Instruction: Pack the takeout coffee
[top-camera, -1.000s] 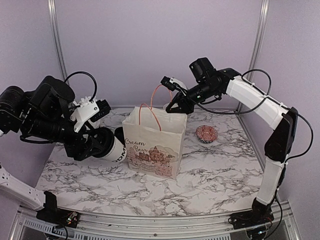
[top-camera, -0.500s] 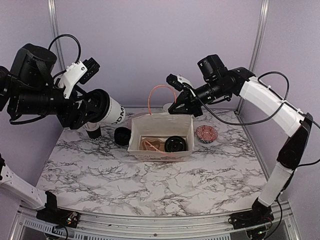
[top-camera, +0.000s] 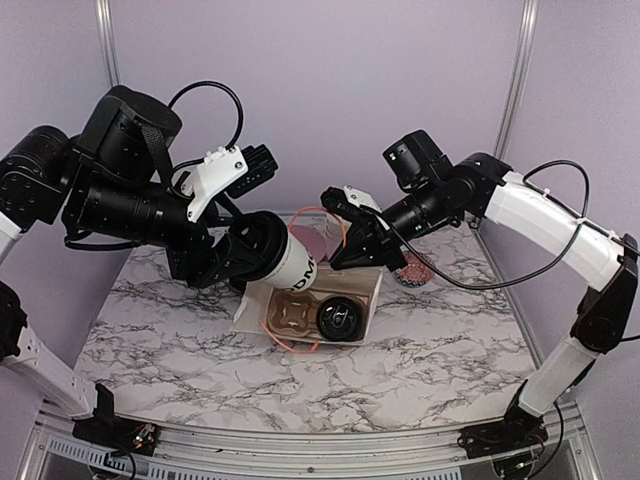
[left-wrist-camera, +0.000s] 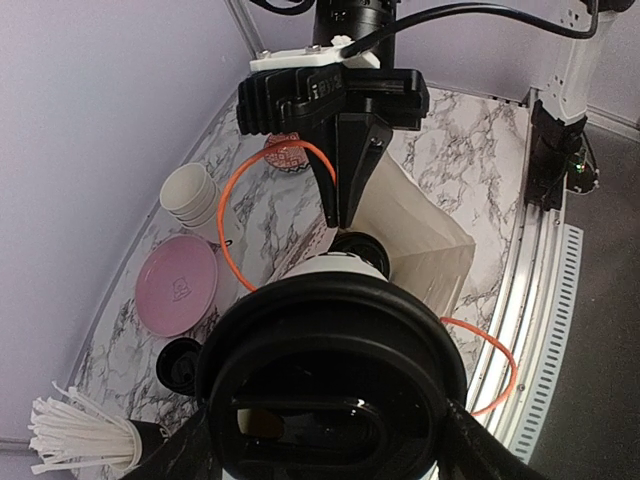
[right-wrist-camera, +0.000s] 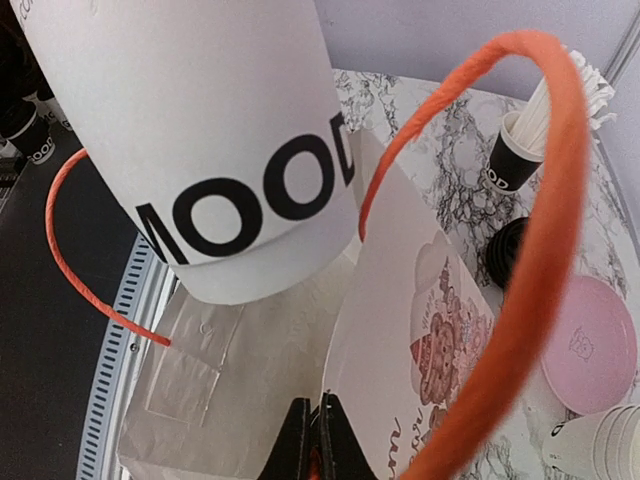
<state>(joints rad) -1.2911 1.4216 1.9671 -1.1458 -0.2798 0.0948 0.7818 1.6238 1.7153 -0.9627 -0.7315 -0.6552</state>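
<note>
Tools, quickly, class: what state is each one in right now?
Left tool: closed on a lidded coffee cup.
Right tool: closed, pinching the paper bag at its rim.

marble table (top-camera: 420, 350) — paper bag (top-camera: 367, 300) | pink plate (left-wrist-camera: 177, 284) | stacked cups (left-wrist-camera: 188, 192) | straw cup (right-wrist-camera: 510, 165) | red dish (left-wrist-camera: 285, 156)

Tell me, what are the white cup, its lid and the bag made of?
The cup looks like matte white paper with printed black letters. Its lid seems glossy black plastic; light reflects off it. The bag looks like thin, creased white paper, with orange handles, maybe twisted paper cord.
</note>
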